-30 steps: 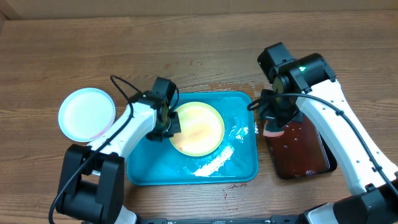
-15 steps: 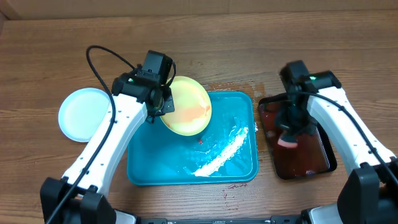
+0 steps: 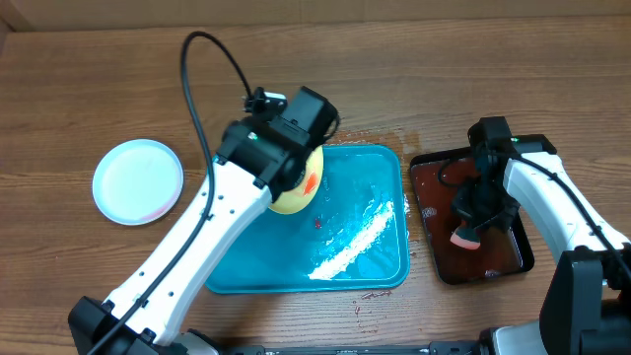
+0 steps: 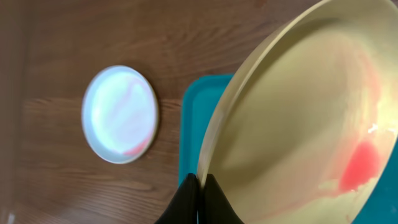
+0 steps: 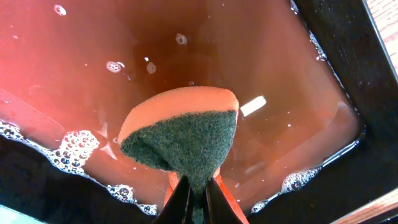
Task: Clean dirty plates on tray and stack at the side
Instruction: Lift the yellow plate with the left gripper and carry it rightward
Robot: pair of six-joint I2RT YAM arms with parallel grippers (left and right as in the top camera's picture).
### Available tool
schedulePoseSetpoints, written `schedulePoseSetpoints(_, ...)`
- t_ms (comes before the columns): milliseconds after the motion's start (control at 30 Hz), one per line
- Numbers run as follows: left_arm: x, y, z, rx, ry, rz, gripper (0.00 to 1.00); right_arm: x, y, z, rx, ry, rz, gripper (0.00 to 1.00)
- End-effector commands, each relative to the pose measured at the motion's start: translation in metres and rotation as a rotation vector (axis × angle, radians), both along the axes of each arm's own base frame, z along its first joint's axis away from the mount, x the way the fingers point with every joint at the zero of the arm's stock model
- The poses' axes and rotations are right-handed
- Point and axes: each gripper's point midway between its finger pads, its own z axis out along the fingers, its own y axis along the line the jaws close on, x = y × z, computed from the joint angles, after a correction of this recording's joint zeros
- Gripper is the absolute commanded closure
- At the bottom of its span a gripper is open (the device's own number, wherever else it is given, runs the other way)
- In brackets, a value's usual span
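Note:
My left gripper point(image 4: 200, 186) is shut on the rim of a pale yellow-green plate point(image 4: 298, 124), which it holds tilted on edge above the turquoise tray point(image 3: 365, 266). A red sauce smear point(image 4: 360, 168) marks the plate's face. Seen from overhead, that plate point(image 3: 301, 187) pokes out under the left wrist at the tray's far left corner. A light blue plate point(image 3: 138, 180) with a faint pink smear lies on the table left of the tray. My right gripper point(image 5: 198, 193) is shut on an orange and green sponge point(image 5: 183, 134) just over the reddish liquid.
The dark tray point(image 3: 493, 261) of reddish liquid stands right of the turquoise tray, with bubbles along its rim. A white streak of glare and small red spots lie on the turquoise tray's floor. Wet drops dot the wood near its far right corner.
The left arm has lifted the yellow-green plate off the tray floor and tipped it on edge. The right arm has carried the sponge toward me over the dark tray.

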Motion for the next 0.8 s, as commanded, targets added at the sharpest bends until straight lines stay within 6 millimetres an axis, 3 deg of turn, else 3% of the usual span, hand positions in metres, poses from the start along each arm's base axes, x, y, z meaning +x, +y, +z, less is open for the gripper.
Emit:
schedulePoseSetpoints(0, 0.003, 0.006, 0.032, 0.093, -0.138, 0.016, 0.96, 0.0, 0.0, 0.002, 0.006, -0.011, -0.007, 0.96)
schedulePoseSetpoints(133, -0.001, 0.008, 0.043, 0.192, -0.173, -0.003, 0.96, 0.0, 0.0, 0.002, 0.006, -0.011, -0.007, 0.96)
schedulePoseSetpoints(467, -0.019, -0.01, 0.054, 0.315, -0.184, -0.115, 0.95, -0.001, 0.0, 0.002, 0.007, -0.01, -0.007, 0.96)
schedulePoseSetpoints(767, -0.052, -0.03, 0.053, 0.361, -0.154, -0.209, 0.96, -0.002, 0.0, 0.002, 0.007, -0.006, -0.007, 0.96)
